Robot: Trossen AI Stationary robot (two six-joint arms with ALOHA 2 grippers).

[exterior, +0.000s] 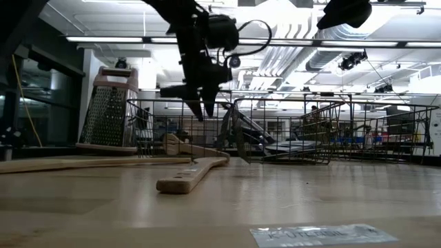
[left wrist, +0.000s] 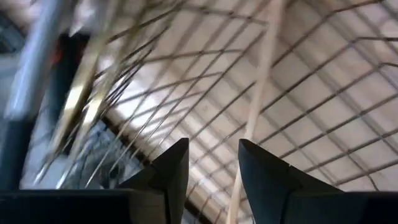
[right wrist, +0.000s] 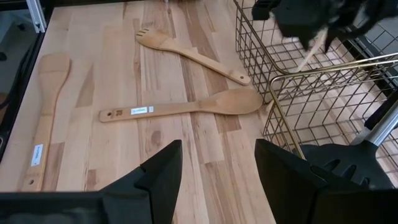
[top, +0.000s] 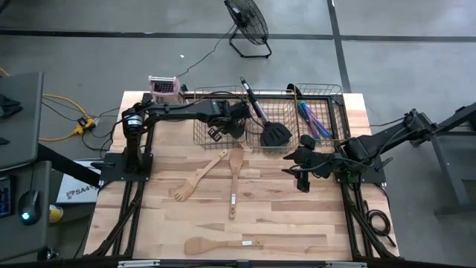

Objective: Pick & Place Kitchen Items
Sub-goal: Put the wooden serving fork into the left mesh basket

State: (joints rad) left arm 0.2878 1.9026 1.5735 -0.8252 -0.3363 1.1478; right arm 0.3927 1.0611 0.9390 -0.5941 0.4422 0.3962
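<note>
Three wooden utensils (top: 233,181) lie on the counter (top: 297,223) in front of the wire baskets (top: 223,128); a black spatula (top: 274,132) leans in the middle basket; the left end effector (top: 239,123) hangs over the basket, fingers parted, grasping nothing; the right end effector (top: 303,173) waits released beside the baskets; risk: descending fingers could snag the mesh and drag the basket, tipping the leaning spatula out.

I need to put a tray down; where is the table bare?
Free: the wooden tabletop between the flat wooden spatula at the near edge and the right gripper. Crowded: the back, with wire mesh baskets, and the middle, with the slotted wooden spoon and plain wooden spoon.
</note>
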